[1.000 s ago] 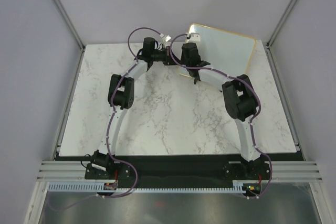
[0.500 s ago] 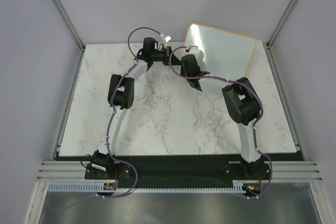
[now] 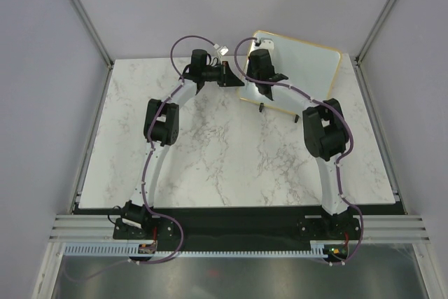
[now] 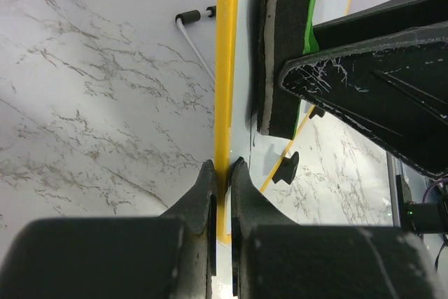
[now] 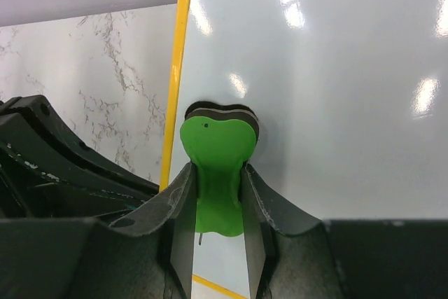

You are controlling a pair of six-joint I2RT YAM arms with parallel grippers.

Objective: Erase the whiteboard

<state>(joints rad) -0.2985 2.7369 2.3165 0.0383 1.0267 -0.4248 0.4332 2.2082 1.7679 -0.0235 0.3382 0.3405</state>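
Overhead view: a marble table (image 3: 210, 152) with two black robot arms reaching toward its far side. The whiteboard (image 3: 308, 68) stands there, upper right of centre, leaning back on two small black feet (image 3: 260, 108), its wood-framed face glossy and blank where it shows. The left gripper (image 4: 222, 173) is narrowed to a pinch on the board's left frame edge, one finger on either side of the thin yellow-looking strip. The right gripper (image 5: 218, 173) is closed around a green eraser (image 5: 217, 146), fingers squeezing its green back, and presses the dark felt side flat against the board face close to that same left edge, toward the lower part of the board. The two grippers sit near each other.
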